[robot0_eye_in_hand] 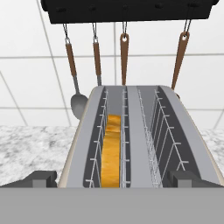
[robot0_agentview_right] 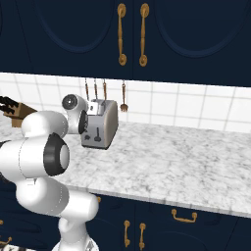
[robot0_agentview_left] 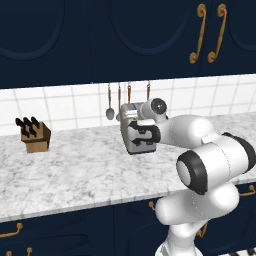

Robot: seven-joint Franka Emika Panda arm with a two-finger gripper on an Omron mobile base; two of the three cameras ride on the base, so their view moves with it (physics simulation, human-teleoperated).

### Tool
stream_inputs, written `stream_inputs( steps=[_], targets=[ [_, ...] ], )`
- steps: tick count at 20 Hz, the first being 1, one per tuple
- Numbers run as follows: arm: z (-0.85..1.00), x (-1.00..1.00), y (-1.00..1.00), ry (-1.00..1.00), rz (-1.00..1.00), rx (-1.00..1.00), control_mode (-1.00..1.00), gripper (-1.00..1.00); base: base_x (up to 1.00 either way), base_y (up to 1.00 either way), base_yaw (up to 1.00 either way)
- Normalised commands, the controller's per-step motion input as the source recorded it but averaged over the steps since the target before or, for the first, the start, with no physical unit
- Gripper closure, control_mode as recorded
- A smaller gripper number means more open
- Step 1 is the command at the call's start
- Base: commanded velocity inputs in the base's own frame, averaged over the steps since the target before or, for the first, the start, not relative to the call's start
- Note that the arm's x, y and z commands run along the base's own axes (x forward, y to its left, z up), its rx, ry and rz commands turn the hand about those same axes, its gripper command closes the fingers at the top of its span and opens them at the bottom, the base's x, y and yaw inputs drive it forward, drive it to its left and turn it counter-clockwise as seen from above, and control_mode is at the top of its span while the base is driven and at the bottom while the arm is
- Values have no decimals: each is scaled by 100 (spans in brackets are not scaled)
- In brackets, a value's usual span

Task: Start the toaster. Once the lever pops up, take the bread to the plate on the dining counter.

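Hand view: toaster (robot0_eye_in_hand: 140, 135) directly in front of my claw (robot0_eye_in_hand: 111, 177), its 2 slots running straight away from me.
Bread: bread (robot0_eye_in_hand: 111, 151) sits deep in the near-left slot, edge up.
Claw: tips spread wide, holding nothing.
Lever: lever (robot0_agentview_right: 97, 134) on the narrow face, just below me.

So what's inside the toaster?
One bread slice stands in one slot of the toaster; the other slot shows just wire racks. The slice's bottom is hidden down in the slot.
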Motion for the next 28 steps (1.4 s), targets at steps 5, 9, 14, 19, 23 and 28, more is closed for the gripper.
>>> stream_inputs(
  steps=[5,9,14,19,23,28],
  targets=[
    [0,0,0,0,0,0,-100,-100,0,0,0],
    [0,0,0,0,0,0,-100,-100,0,0,0],
    [0,0,0,0,0,0,-100,-100,0,0,0],
    [0,0,0,0,0,0,-100,-100,0,0,0],
    [0,0,0,0,0,0,-100,-100,0,0,0],
    [0,0,0,0,0,0,-100,-100,0,0,0]
  ],
)
